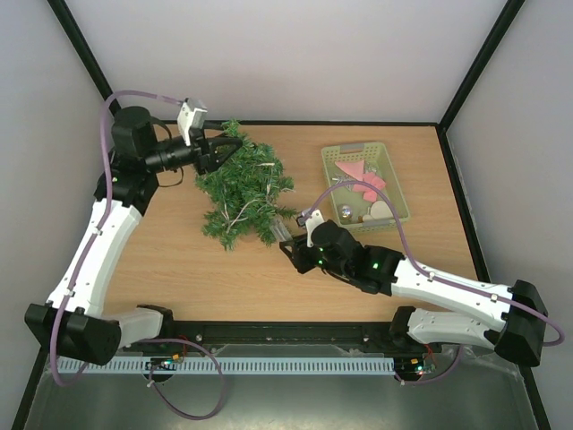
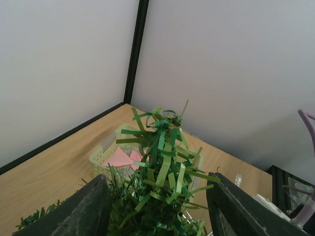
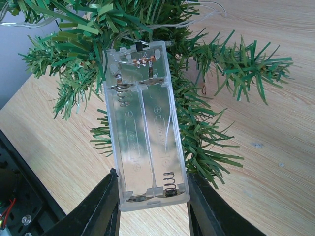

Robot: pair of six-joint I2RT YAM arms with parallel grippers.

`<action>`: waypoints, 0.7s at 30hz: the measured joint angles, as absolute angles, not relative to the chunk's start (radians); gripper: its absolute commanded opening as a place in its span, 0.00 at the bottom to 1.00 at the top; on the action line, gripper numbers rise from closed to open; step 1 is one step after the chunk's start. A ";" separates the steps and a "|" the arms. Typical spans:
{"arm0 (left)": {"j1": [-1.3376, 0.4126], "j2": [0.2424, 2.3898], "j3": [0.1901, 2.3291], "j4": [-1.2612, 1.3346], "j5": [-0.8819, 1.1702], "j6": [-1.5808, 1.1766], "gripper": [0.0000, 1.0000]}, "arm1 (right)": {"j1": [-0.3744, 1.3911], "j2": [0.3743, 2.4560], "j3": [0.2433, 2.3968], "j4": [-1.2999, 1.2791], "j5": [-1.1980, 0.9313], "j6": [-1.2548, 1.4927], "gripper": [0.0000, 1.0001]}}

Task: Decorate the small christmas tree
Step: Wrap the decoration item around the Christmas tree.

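The small christmas tree (image 1: 243, 184) is a bushy dark green fir at the back left of the table, with thin pale wire (image 1: 243, 211) threaded through its branches. My left gripper (image 1: 213, 152) reaches in from the left. In the left wrist view its jaws (image 2: 157, 178) are open around the tree's upper branches (image 2: 162, 167), which fill the gap, and the tip pokes out beyond them. My right gripper (image 1: 291, 244) is at the tree's lower right edge. Its jaws (image 3: 152, 177) are shut on the end of a clear, empty battery box (image 3: 145, 123) that lies against the branches (image 3: 206, 123).
A pale green basket (image 1: 331, 170) stands at the back right with pink cut-outs, a pale heart shape and a small bauble inside; it also shows behind the tree tip as the basket (image 2: 101, 152). Black frame posts and pale walls close in the table's back and sides.
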State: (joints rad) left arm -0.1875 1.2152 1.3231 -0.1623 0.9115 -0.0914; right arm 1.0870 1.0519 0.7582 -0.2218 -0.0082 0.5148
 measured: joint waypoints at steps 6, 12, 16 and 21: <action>-0.214 1.243 1.324 -0.166 0.912 -0.060 0.16 | 1.087 1.055 0.758 -0.214 -0.012 0.512 0.31; -0.249 1.244 1.325 -0.147 0.856 -0.077 0.02 | 1.087 1.055 0.758 -0.211 0.000 0.505 0.32; -0.277 1.242 1.325 -0.129 0.742 -0.100 0.02 | 1.087 1.059 0.761 -0.220 0.061 0.494 0.32; -0.325 1.225 1.323 -0.106 0.563 -0.118 0.02 | 1.087 1.083 0.796 -0.250 0.140 0.490 0.31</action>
